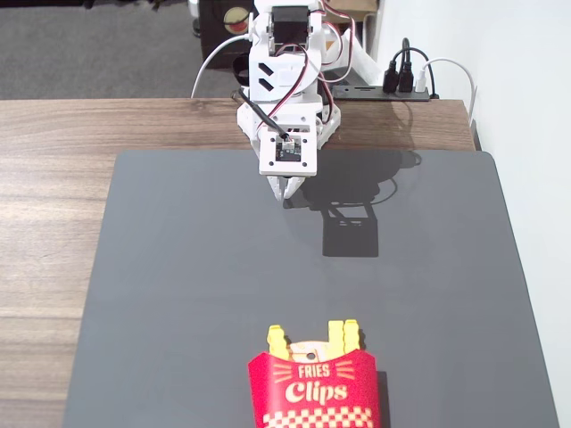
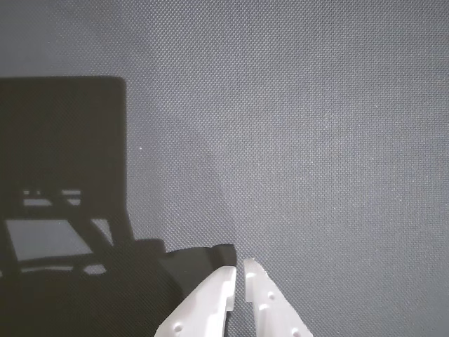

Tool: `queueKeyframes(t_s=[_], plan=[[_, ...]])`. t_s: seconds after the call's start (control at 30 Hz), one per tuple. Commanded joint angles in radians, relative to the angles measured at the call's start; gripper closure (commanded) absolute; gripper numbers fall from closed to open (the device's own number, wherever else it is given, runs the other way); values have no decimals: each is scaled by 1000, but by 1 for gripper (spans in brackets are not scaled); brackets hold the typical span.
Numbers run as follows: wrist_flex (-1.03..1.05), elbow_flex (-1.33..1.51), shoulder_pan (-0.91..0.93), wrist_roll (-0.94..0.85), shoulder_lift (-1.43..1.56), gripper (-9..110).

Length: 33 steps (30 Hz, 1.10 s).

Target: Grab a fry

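Note:
The red "FRIES Clips" carton (image 1: pixel 312 392) lies at the near edge of the dark grey mat (image 1: pixel 178 285) in the fixed view. A single yellow fry (image 1: pixel 277 341) sticks out of its top left; only its end shows. Two matching yellow fries (image 1: pixel 343 334) stick out side by side at the top right. My white gripper (image 1: pixel 285 189) hangs over the far edge of the mat, far from the carton. In the wrist view the gripper (image 2: pixel 238 269) has its fingertips nearly together with nothing between them, above bare mat. The carton is out of the wrist view.
The mat lies on a wooden table (image 1: pixel 53 178). The arm's base and cables (image 1: pixel 285 71) stand at the far edge, with a power strip (image 1: pixel 401 85) to the right. The arm's shadow (image 1: pixel 352 223) falls on the mat.

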Motion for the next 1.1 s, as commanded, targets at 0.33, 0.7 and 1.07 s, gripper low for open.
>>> queueKeyframes(t_s=[0.33, 0.7, 1.07], plan=[[8, 2, 12, -14, 2, 101], [8, 2, 12, -14, 2, 101], [6, 2, 0, -14, 0, 101]])
